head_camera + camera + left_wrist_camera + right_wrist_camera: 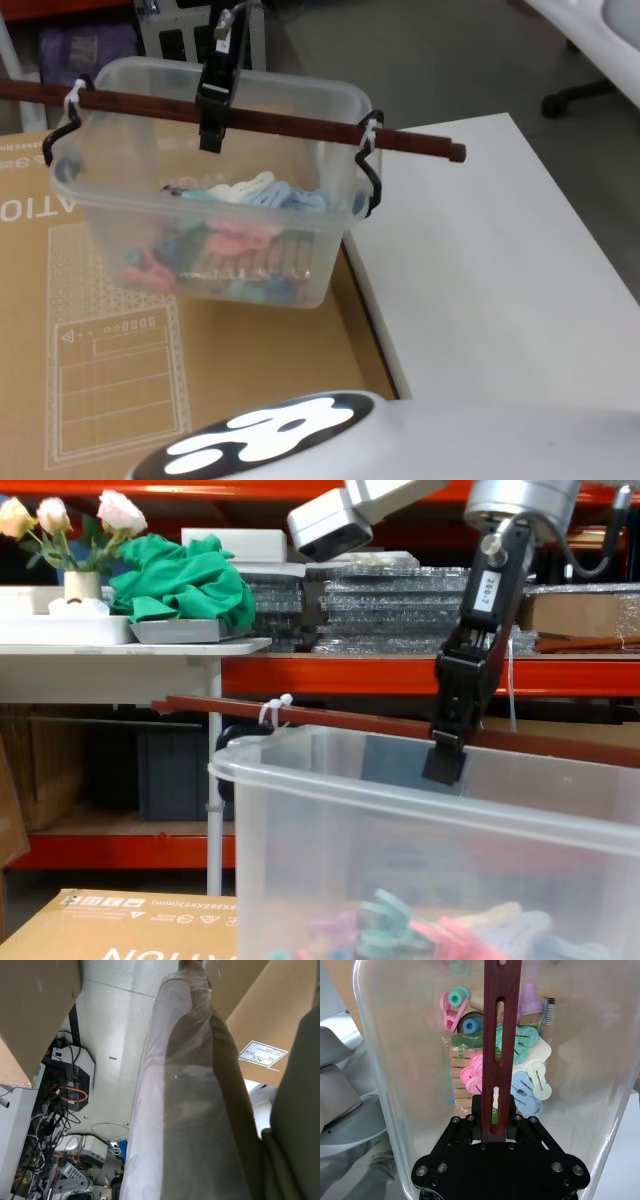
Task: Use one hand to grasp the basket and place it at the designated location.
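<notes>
One basket [210,230] of clear plastic is seen over a brown cardboard box [150,400], just beside a white table [480,260]. The letters "ATIO" are printed on the cardboard, cut off by the picture's edge. One reddish-brown bar handle [300,122] is tied on with two white ties [75,95]. The bar is clamped near its middle between the narrow fingers of the right gripper [210,135]. A heap of pastel clothes pegs [520,1050] is held in the basket, too many to be counted. In the left wrist view, "ACC" can be read on a white label [262,1054] stuck to another cardboard box.
</notes>
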Robot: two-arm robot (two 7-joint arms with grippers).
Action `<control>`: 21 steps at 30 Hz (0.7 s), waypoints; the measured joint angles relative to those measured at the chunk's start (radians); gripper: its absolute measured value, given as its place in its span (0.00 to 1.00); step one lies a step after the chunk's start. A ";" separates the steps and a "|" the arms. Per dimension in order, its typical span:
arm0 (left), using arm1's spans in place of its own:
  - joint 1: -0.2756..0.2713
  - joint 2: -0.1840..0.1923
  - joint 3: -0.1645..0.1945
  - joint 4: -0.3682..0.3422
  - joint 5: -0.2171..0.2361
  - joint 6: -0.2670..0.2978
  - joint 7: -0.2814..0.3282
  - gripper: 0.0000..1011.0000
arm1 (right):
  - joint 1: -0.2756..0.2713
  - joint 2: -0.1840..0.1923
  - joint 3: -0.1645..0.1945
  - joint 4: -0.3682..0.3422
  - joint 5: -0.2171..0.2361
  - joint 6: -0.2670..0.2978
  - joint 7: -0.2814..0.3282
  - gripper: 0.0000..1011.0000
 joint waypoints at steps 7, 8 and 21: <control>0.000 0.000 0.000 0.000 0.000 0.000 0.000 0.00 | 0.001 -0.031 -0.018 0.009 0.023 -0.024 0.004 0.24; 0.000 0.000 0.000 0.000 0.000 0.000 0.000 0.00 | 0.002 -0.042 -0.024 0.013 0.027 -0.031 0.006 0.24; 0.000 0.000 0.000 0.000 0.000 0.000 0.000 0.00 | -0.013 -0.097 -0.063 0.075 0.076 -0.105 0.024 0.24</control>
